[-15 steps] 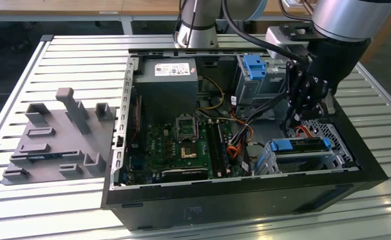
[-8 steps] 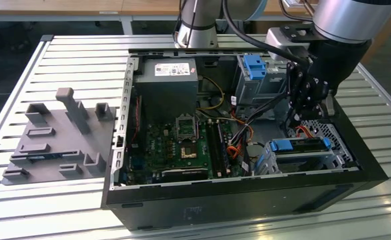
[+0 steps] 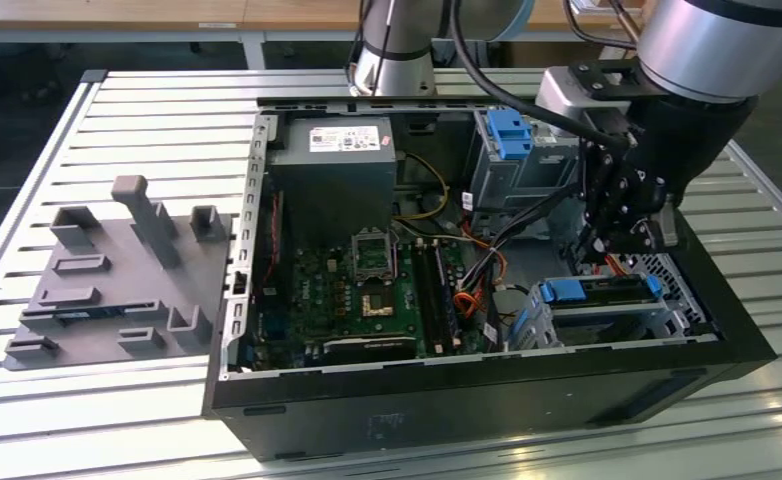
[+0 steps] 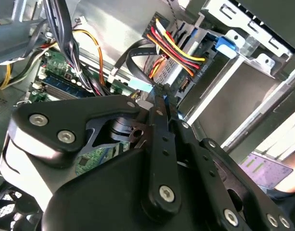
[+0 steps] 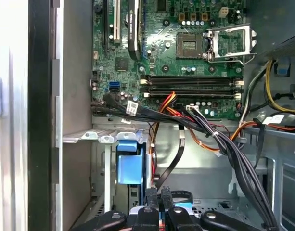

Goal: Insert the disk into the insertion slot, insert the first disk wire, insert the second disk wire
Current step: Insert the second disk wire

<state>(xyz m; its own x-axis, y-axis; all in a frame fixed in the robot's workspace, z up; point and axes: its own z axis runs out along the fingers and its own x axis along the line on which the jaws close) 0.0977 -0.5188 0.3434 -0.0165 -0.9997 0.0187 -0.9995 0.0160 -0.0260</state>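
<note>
Black gripper (image 4: 161, 94) fingers pressed together, apparently pinching a connector at the disk (image 3: 602, 290) end, hanging inside the open computer case (image 3: 498, 400) just above the blue-framed disk seated in the insertion slot (image 3: 605, 325), green motherboard (image 3: 371, 280) beyond, grey fixture plate (image 3: 111, 280) outside.

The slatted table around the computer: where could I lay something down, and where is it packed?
Bare slats lie between the grey fixture plate and the table's far edge, and along the near edge. Inside the case, wires crowd the space between motherboard and blue-framed disk, under the pincer.
</note>
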